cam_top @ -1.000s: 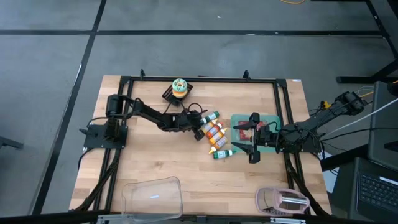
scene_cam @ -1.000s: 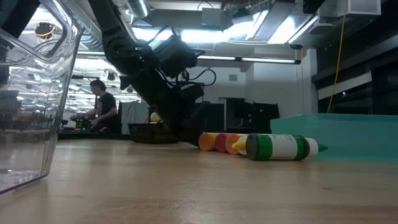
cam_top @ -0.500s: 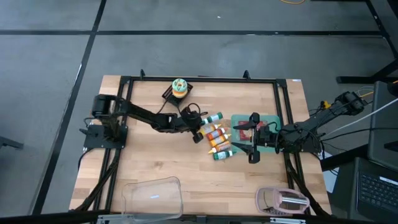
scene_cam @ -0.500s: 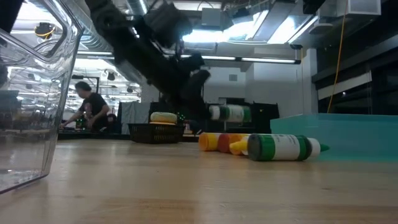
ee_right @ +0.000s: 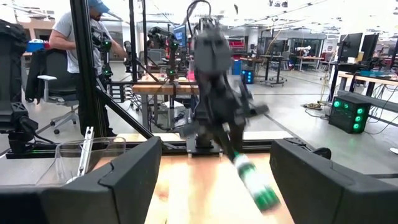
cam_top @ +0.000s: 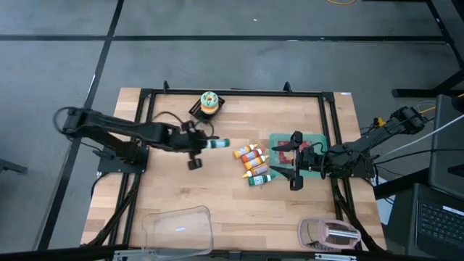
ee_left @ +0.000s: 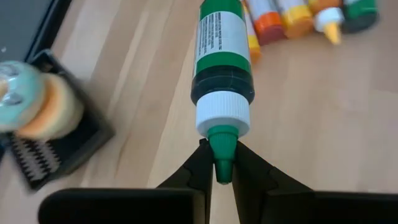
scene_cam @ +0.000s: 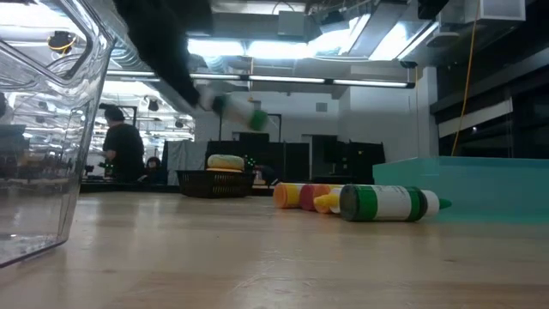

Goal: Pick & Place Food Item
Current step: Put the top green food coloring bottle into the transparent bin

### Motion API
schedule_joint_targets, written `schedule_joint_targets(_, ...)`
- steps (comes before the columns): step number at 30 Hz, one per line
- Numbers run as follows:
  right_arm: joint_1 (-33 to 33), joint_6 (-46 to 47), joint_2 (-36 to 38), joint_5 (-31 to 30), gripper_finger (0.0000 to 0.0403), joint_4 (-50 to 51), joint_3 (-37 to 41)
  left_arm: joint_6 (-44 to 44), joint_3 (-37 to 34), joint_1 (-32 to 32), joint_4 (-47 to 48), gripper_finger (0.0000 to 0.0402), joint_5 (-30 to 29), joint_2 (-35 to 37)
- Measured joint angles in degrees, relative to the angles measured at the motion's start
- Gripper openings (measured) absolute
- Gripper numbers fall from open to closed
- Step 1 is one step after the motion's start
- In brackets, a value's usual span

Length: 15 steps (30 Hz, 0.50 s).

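The left gripper pinches the green bottle by its tip, high over the table's middle. Carry it slowly. The right gripper waits, jaws wide, near the right edge.

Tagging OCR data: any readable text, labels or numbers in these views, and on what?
None readable.
Green bottle held in the left gripper: fine print on its white label, too small to read.
Green-banded bottle lying on the table: white label, no legible text.
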<state>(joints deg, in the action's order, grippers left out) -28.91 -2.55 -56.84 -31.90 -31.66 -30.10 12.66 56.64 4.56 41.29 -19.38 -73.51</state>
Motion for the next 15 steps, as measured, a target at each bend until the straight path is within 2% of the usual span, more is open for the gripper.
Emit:
schedule_joint_targets(2, 0.0, -0.02, 0.01, 0.0, 0.0295, -0.06, 0.02, 1.18, 3.99, 1.04, 8.23, 0.0032, 0.46, 1.96)
schedule_joint_targets(6, 0.0, -0.02, 0.0, 0.0, 0.0295, -0.08, 0.02, 4.45, 14.19, 3.01, 25.19, 0.0032, 5.05, 2.59)
schedule_joint_targets(12, 0.0, 0.01, 0.0, -0.04, 0.0295, -0.01, 0.02, 10.01, 27.7, 7.5, 47.7, 0.0032, 9.5, -3.04)
schedule_joint_targets(15, 0.0, 0.29, 0.02, -0.05, 0.0295, 0.21, 0.02, 10.99, 30.73, 9.63, 48.04, 0.0032, 14.64, -6.14)
